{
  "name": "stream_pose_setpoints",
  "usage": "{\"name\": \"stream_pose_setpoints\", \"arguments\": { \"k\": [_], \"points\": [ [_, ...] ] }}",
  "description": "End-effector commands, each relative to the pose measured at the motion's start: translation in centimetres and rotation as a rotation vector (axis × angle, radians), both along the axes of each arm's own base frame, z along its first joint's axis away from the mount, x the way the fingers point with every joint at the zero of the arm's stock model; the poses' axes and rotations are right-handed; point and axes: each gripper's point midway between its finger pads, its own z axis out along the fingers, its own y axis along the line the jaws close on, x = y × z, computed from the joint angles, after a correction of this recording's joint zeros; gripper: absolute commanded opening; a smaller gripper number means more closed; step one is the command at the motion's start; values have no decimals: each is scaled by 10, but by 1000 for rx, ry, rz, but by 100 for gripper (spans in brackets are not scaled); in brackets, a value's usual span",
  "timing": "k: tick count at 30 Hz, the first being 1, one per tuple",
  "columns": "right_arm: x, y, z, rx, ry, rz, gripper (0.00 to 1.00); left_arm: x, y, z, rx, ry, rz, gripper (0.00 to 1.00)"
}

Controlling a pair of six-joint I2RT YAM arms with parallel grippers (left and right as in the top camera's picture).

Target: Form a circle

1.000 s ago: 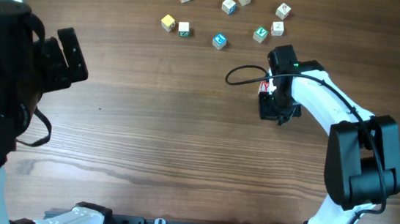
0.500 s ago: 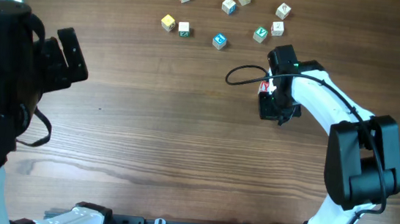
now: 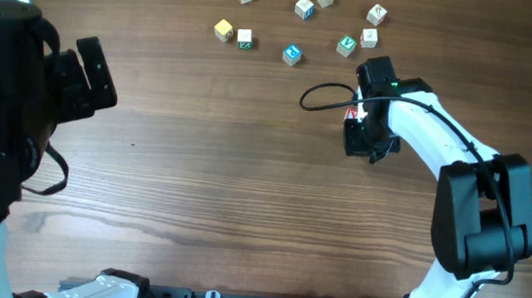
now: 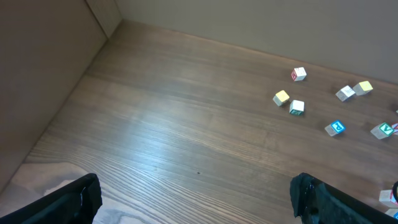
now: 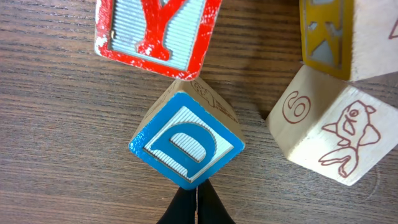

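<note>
The right hand (image 5: 196,208) is pressed fully shut, nothing held, just at 6 o'clock of the blue D cube (image 5: 186,146); the left hand (image 4: 199,202) is spread wide, empty.

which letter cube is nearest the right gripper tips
The blue D cube, just ahead of the right gripper; the red Y cube and the 6 cube lie farther off.
</note>
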Motion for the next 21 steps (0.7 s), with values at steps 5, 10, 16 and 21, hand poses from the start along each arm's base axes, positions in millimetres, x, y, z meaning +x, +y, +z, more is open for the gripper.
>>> {"name": "stream_pose_setpoints", "arguments": {
  "k": [5,10,16,21],
  "points": [
    [-5,2,17,15,6,5,5,0,3,1,10,-1,12,100],
    [0,15,41,100,-55,18,5,0,3,1,10,-1,12,100],
    [20,56,71,326,-191,169,5,0,3,0,10,0,12,100],
    [21,62,73,348,-207,218,5,0,3,0,10,0,12,100]
  ]
}}
